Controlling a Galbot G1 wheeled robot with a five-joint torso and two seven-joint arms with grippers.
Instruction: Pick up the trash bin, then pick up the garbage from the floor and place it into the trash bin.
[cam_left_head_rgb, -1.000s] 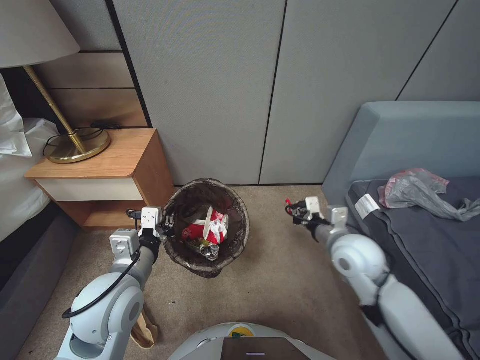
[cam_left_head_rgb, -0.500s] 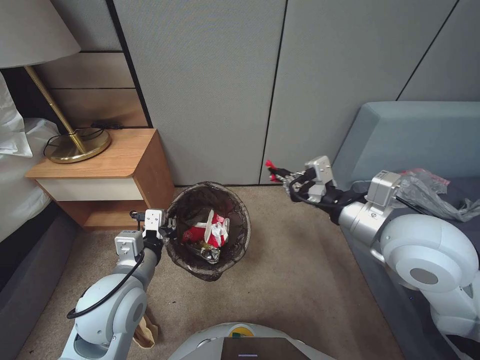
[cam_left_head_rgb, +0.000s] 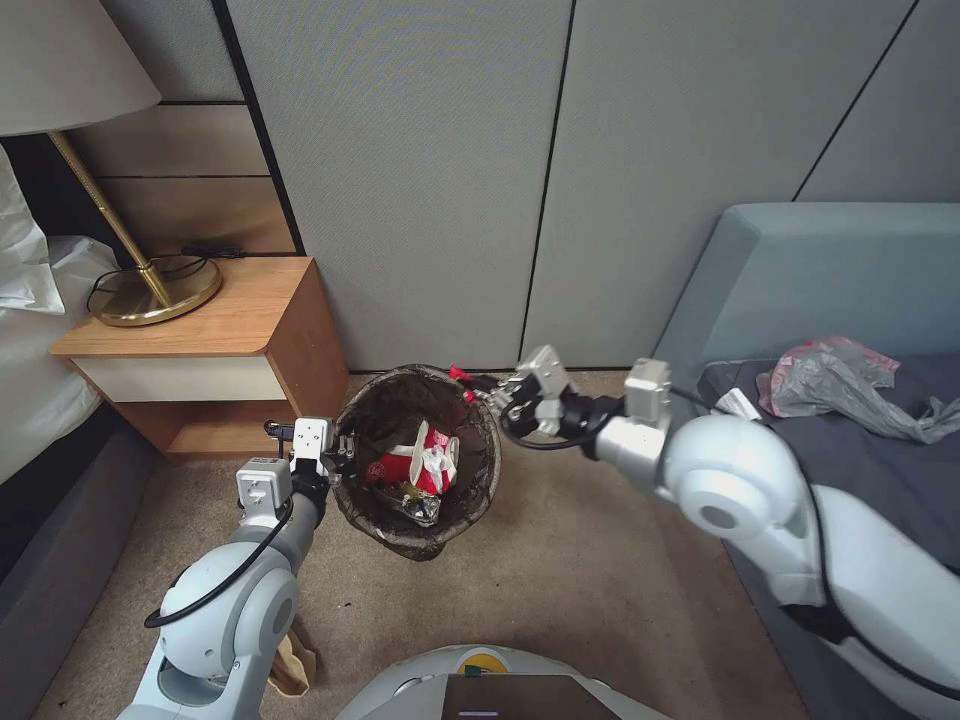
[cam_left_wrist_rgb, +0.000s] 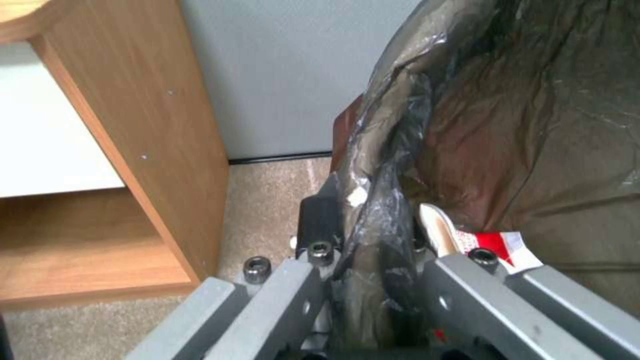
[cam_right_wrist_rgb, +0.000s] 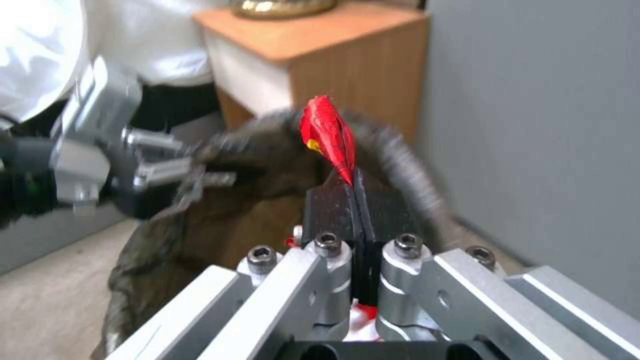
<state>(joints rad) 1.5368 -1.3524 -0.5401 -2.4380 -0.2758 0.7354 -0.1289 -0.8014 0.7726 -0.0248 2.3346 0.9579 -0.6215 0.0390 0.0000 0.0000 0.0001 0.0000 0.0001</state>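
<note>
1. Beside the wooden nightstand (cam_left_head_rgb: 200, 330), the trash bin (cam_left_head_rgb: 480, 470) is hanging off the carpet (cam_left_head_rgb: 580, 560) from the left gripper (cam_left_head_rgb: 340, 455), whose pads are clamped across the liner-covered rim, one inside and one outside, as the left wrist view is showing. A red-and-white wrapper (cam_left_head_rgb: 420, 455) and other litter are already lying inside it.

2. At the bin's far right edge, the right gripper (cam_left_head_rgb: 478, 383) is pinching a small red wrapper (cam_left_head_rgb: 460, 374), its fingers (cam_right_wrist_rgb: 337, 207) pressed together on the wrapper's tail. The piece is sitting just at or over the rim rather than above the middle of the opening.

3. Risks, as I am judging them:
   - Releasing at this spot is looking chancy: a light scrap dropped at the rim could be landing on the folded liner or slipping down outside onto the carpet by the wall.
   - The wrapper is crumpled thin between the pads, so it may be clinging to one pad once the fingers part, and then falling late.
   - The right fingertips are travelling close to the rim; a nudge there could be tilting the bin and straining the left grasp.
   - The left pads are holding slick liner film over plastic, so the bin could be sliding or swinging if bumped, possibly spilling what it is carrying.
</note>
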